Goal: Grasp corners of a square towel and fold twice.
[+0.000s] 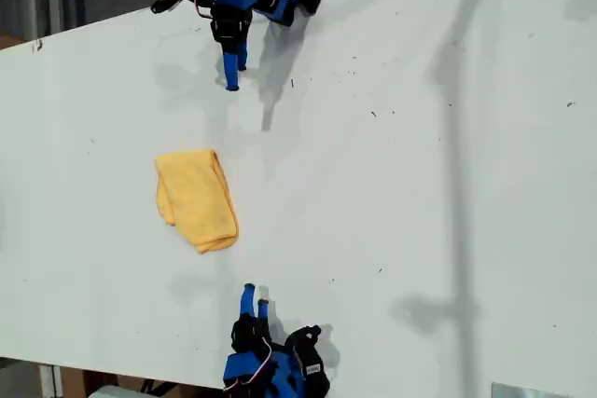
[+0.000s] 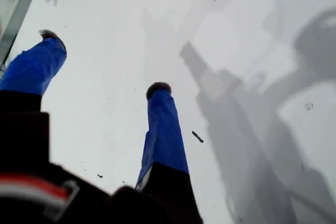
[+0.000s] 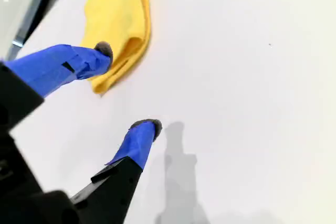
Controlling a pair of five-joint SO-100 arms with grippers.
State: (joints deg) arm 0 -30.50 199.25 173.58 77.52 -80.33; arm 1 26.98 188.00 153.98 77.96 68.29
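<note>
Blue fingers of my second pincer fill the near part of the second wrist view, spread wide with nothing between them, over bare white worktop. The towel lies just ahead of them, its near end just beside one fingertip, not gripped; I can't tell if the two touch. In the exterior view the towel sits left of centre as a broad folded rectangle. Its long axis runs roughly from the top arm toward the bottom arm, leaning a bit to the exterior view's right at the lower end. My second pincer looks like the bottom arm there, nearer to the towel's lower end and slightly to the exterior view's right of it. My first pincer is also wide open and empty, with only worktop and shadows under it. It's probably the top arm, farther from the towel. The towel seems already folded; I can't count the layers or pick out corners or the tag. Any further grasp would likely mean reaching to the towel's ends along that axis.
</note>
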